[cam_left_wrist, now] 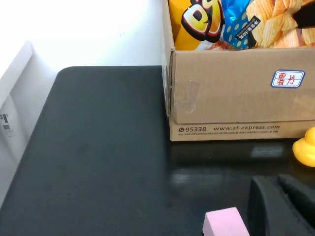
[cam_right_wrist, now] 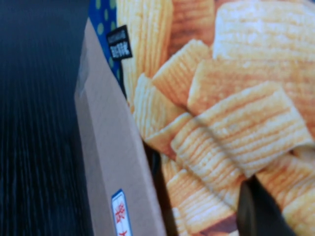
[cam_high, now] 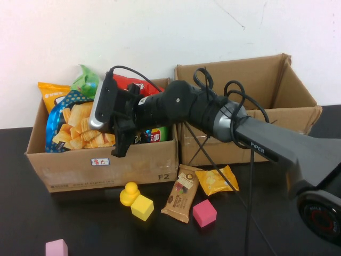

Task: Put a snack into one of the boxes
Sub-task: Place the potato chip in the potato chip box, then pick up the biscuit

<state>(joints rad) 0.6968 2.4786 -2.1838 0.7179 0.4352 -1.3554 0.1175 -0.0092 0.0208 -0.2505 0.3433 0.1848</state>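
Right gripper [cam_high: 120,140] low over blue bag of ridged crisps [cam_high: 74,125] in left brown cardboard box [cam_high: 106,170]; grip not discernible. Lower clear of front wall; release low. Left gripper [cam_left_wrist: 280,206] near table, grip unclear. Counted: two boxes, second cardboard box [cam_high: 298,114] alongside; two loose packets, brown snack bar [cam_high: 180,194] and orange crisp packet [cam_high: 217,180]; one yellow rubber duck [cam_high: 128,193].

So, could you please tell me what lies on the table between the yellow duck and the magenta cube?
In the high view, a yellow cube beside the duck, then a brown snack bar, lie before the magenta cube.
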